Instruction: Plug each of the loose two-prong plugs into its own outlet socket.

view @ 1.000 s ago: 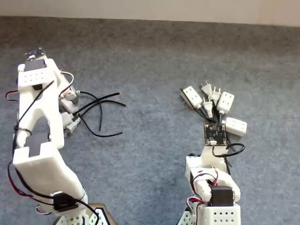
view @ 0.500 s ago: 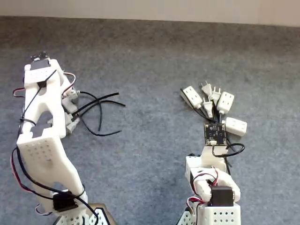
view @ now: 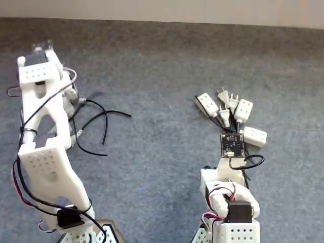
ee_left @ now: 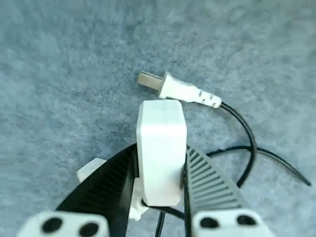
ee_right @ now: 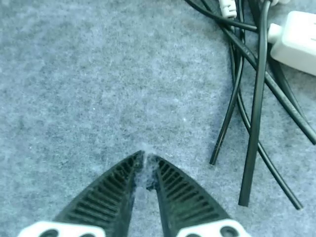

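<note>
Clenched on a white outlet socket (ee_left: 161, 126), my left pincer (ee_left: 160, 150) holds it by its two flanks near the left edge of the surface (view: 152, 76). Just beyond the socket lies a loose two-prong plug (ee_left: 180, 90), flat on the surface. Its prongs point sideways across the socket's end rather than into it, and its black cord (ee_left: 247, 143) curls back past my finger.

My worry is that nothing pins that plug. If I push the socket at it, it will probably skid or swivel instead of seating. My grip is on smooth sides, so the socket might also twist between my pads. The cord could snag and drag the plug off line.

My right pincer (ee_right: 147, 158), closed on nothing, rests toward the near edge beside the cords of the other sockets and plugs (view: 228, 111). It is well apart from the left pincer, so it offers no bracing.
</note>
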Robot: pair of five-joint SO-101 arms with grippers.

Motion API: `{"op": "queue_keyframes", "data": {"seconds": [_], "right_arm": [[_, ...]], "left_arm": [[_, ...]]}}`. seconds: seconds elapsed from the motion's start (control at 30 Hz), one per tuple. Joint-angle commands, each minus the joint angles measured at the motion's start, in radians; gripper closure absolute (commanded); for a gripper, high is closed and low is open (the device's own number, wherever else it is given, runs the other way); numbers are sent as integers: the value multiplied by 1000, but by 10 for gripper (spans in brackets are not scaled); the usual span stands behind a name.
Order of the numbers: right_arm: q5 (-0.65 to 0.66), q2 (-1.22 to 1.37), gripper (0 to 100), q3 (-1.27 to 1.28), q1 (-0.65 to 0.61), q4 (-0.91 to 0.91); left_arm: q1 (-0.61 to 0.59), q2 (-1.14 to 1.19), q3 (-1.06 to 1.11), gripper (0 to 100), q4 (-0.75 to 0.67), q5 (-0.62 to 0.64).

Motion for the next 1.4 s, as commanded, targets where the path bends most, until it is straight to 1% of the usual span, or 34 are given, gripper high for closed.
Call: {"op": "queue_keyframes", "data": {"seconds": [0.0, 0.1, 0.17, 0.27, 0.4, 0.5, 0.67, 0.77, 0.87, 0.93, 1.0, 1.03, 1.17, 1.23, 1.3, 1.37], "right_arm": [[-5, -4, 991, 154, 8, 5], [-5, -4, 991, 154, 8, 5], [-5, -4, 991, 154, 8, 5], [-5, -4, 991, 154, 8, 5], [-5, -4, 991, 154, 8, 5], [-5, -4, 991, 154, 8, 5], [-5, -4, 991, 154, 8, 5], [-5, -4, 991, 154, 8, 5], [-5, -4, 991, 154, 8, 5], [-5, -4, 991, 154, 8, 5], [-5, -4, 991, 154, 8, 5], [-5, -4, 991, 154, 8, 5], [-5, -4, 991, 154, 8, 5], [-5, -4, 991, 154, 8, 5], [-5, -4, 991, 154, 8, 5], [-5, -4, 991, 154, 8, 5]], "left_arm": [[50, -18, -275, 994, 149, -109], [70, -30, -340, 994, 157, -170], [94, -65, -344, 994, 157, -226], [157, -145, -351, 994, 157, -307], [263, -300, -351, 994, 152, -377], [318, -418, -351, 994, 64, -405], [325, -558, -349, 994, -117, -402], [325, -611, -349, 994, -150, -404], [328, -654, -344, 993, -87, -407], [355, -668, -343, 993, 26, -450], [398, -668, -332, 994, 170, -528], [409, -676, -285, 994, 192, -548], [433, -720, -56, 993, 176, -555], [499, -739, 64, 993, 175, -606], [590, -753, 191, 993, 175, -672], [679, -757, 305, 993, 170, -700]]}}
